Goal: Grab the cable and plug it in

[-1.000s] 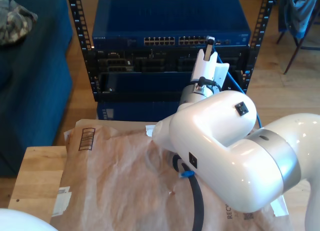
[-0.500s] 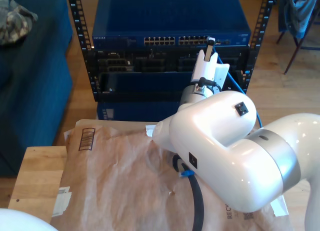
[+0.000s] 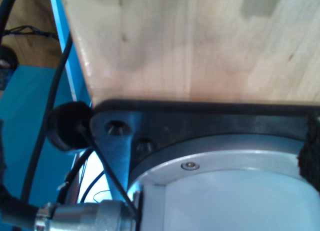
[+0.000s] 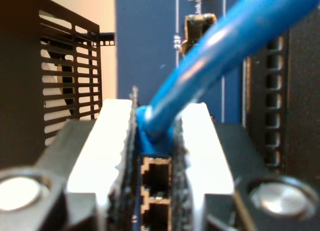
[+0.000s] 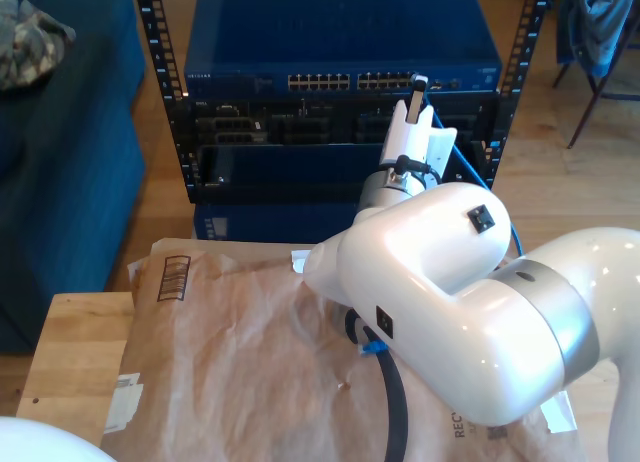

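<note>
Exterior view: my second gripper [image 5: 418, 90] reached up to the blue network switch [image 5: 340, 42] at upper centre of the frame, cable [image 5: 470, 177] trailing down its right side. Second wrist view: white fingers [image 4: 112, 141] clenched on the cable's [image 4: 210, 61] plug [image 4: 155, 133] at centre, directly above open ports [image 4: 156, 173]. First wrist view: wooden surface [image 3: 200, 41] across the top, dark mounting plate [image 3: 200, 123] below; state of my first gripper impossible to tell.

The big white arm [image 5: 450, 302] is sliding a tiny bit to the left, and its gripper [image 5: 418, 92] is tipping slightly toward the switch's ports.
</note>
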